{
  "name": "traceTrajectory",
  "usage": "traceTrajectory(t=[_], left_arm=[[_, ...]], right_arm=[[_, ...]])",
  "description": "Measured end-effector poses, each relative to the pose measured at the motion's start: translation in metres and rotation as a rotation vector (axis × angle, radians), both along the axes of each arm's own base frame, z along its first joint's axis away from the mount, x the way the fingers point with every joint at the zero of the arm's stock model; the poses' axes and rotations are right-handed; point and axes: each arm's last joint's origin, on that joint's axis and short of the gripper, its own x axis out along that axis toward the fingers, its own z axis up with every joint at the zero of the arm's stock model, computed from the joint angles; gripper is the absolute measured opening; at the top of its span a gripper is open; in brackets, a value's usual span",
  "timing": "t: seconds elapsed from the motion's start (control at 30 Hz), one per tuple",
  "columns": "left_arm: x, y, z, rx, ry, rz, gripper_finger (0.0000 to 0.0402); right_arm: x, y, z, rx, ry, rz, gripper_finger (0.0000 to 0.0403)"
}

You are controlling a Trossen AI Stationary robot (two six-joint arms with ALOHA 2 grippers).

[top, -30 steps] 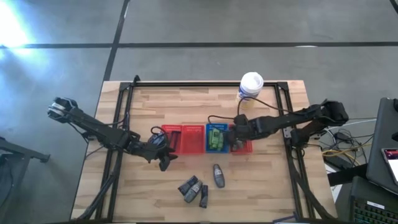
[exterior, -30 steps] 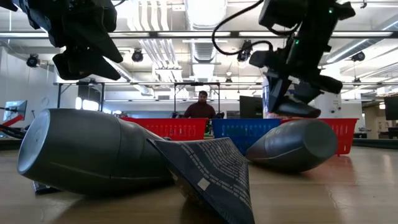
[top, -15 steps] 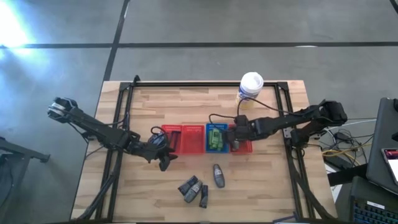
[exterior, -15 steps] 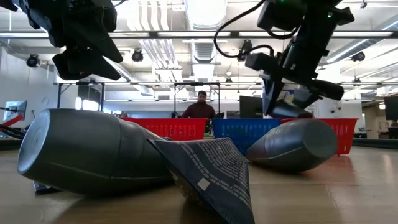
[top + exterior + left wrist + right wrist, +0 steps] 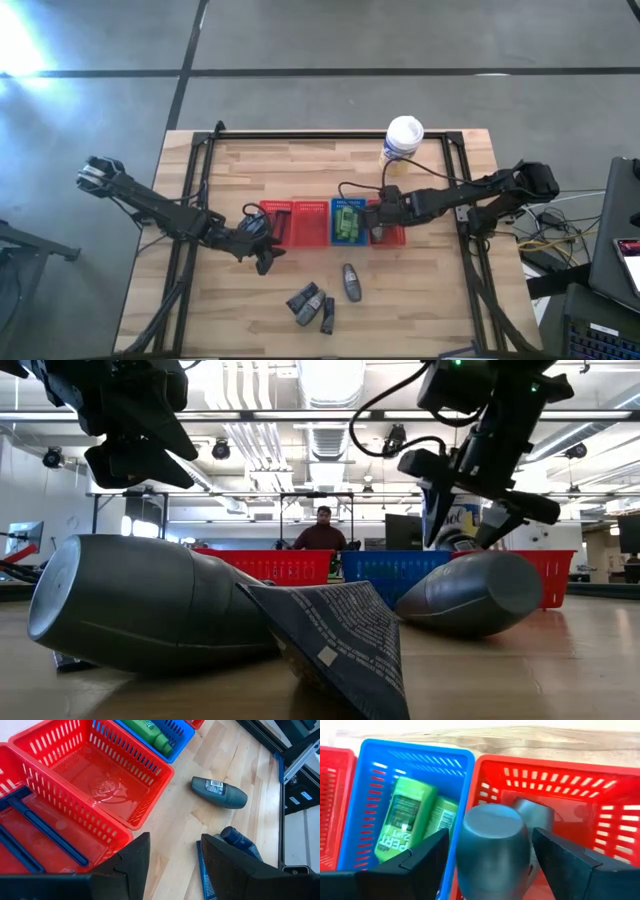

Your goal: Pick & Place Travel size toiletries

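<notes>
My right gripper (image 5: 377, 224) hangs over the rightmost red basket (image 5: 395, 238), open around a dark grey oval tube (image 5: 490, 845). A second grey tube (image 5: 536, 813) lies in that basket. Green bottles (image 5: 405, 822) lie in the blue basket (image 5: 348, 220). My left gripper (image 5: 263, 262) hovers open and empty above the table, just near of the two left red baskets (image 5: 107, 785). Thin blue-black stick pieces (image 5: 45, 827) lie in one of them. On the table lie one grey tube (image 5: 349, 281) and a cluster of dark pieces (image 5: 310, 305). My right gripper has let go of the dark grey oval tube between its two fingers (image 5: 427, 857), one on each side of the body just behind the rounded end (image 5: 492, 827). The tube is dropping into the red basket; that end points forward past the fingertips.
A large white tub (image 5: 403, 137) stands near the table's far edge, behind the right arm. The four baskets sit in a row mid-table. A black frame runs along the table's left, right and far edges. A person (image 5: 322, 530) stands far behind the table.
My right gripper, letting go of the grey tube, has dipped slightly over the rightmost red basket and tipped a little. My left arm has kept still.
</notes>
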Motion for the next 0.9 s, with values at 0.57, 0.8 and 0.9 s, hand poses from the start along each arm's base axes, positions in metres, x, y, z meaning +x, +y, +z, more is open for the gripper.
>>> traceTrajectory(t=[0.57,0.8,0.9], left_arm=[[0.000,0.000,0.000,0.000,0.000,-0.001,0.0181],[0.000,0.000,0.000,-0.002,0.000,-0.003,0.0181],[0.000,0.000,0.000,-0.002,0.000,-0.003,0.0181]], right_arm=[[0.000,0.000,0.000,-0.009,0.019,0.030,0.0293],[-0.002,0.000,0.005,-0.008,0.005,0.046,0.0270],[-0.006,0.001,0.011,-0.010,0.004,0.054,0.0272]])
